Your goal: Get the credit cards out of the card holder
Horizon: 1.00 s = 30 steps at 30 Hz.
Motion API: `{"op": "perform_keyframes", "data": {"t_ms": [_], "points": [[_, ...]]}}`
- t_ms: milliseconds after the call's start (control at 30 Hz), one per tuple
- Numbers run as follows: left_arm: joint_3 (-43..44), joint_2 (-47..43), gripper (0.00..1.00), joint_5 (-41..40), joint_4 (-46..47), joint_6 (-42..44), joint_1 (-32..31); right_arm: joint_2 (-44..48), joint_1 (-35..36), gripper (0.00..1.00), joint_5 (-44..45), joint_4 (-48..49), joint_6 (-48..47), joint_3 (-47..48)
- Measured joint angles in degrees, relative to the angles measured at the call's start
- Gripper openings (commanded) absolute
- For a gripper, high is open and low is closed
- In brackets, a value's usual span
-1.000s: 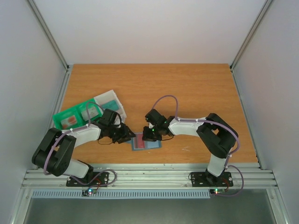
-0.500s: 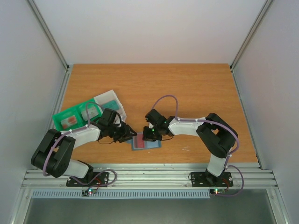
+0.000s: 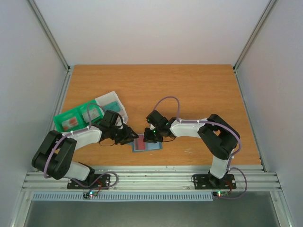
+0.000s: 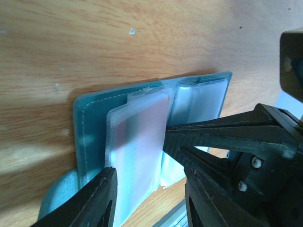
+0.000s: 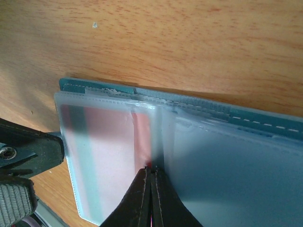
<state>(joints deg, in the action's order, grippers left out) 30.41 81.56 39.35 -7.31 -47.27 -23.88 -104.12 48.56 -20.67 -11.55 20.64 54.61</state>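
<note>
Listing the surface first: wooden table [image 3: 189,90], orange-brown grain, closed in by plain white panels [image 3: 151,28], with a ribbed aluminium rail [image 3: 151,177] along its near edge. Green tray [image 3: 71,118] and clear tray [image 3: 111,101]: side by side at the left, beyond my left arm. Card holder [image 3: 147,144]: slate-blue, lying open and flat near the table's front edge, between my two grippers. Reddish-pink card [image 5: 111,142]: inside a clear sleeve on one half of the holder, beside the fold. Left gripper [image 4: 149,191]: my fingers spread, one on either side of that sleeve's end; whether they touch it I cannot tell. Right gripper [image 5: 151,174]: my fingers pressed together, tips at the card's edge by the fold; whether they nip anything I cannot tell.
</note>
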Motion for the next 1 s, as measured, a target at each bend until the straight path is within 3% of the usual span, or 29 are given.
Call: {"op": "perform_keyframes", "data": {"t_ms": [300, 1000], "points": [[1.7, -1.0, 0.45, -2.4, -5.8, 3.8, 0.0, 0.0, 0.0, 0.01, 0.0, 0.0, 0.0, 0.0], [1.7, 0.9, 0.44, -1.4, -2.8, 4.1, 0.0, 0.2, 0.0, 0.01, -0.1, 1.1, 0.4, -0.7]]}}
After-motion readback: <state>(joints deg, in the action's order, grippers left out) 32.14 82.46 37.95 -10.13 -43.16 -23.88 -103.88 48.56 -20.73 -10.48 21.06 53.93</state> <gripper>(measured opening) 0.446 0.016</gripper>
